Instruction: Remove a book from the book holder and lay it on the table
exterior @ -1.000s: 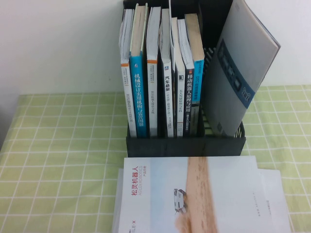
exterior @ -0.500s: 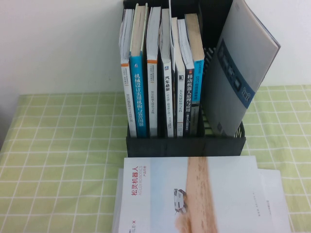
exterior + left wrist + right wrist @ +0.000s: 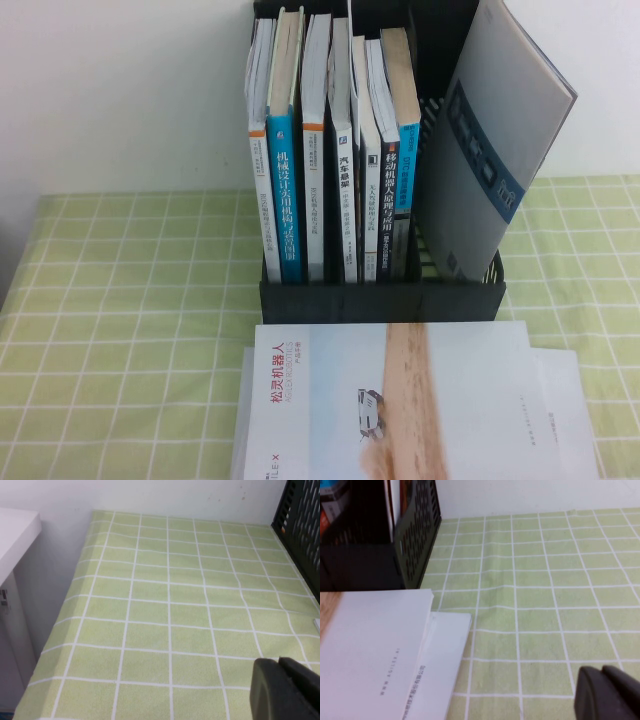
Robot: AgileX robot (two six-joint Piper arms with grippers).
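Now | book (image 3: 390,405) flat at table (image 3: 130,300) near edge | left claw (image 3: 286,690), right claw (image 3: 608,692): closed, over cloth

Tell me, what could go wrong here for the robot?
The grey book leans tilted in the book holder, so it could slide during a grasp. Books already lie stacked on the table in front, leaving little room there. The left gripper and right gripper both hover well above the cloth, clear of it.

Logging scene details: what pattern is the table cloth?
Light green with white grid checks, clearest in the left wrist view: table.
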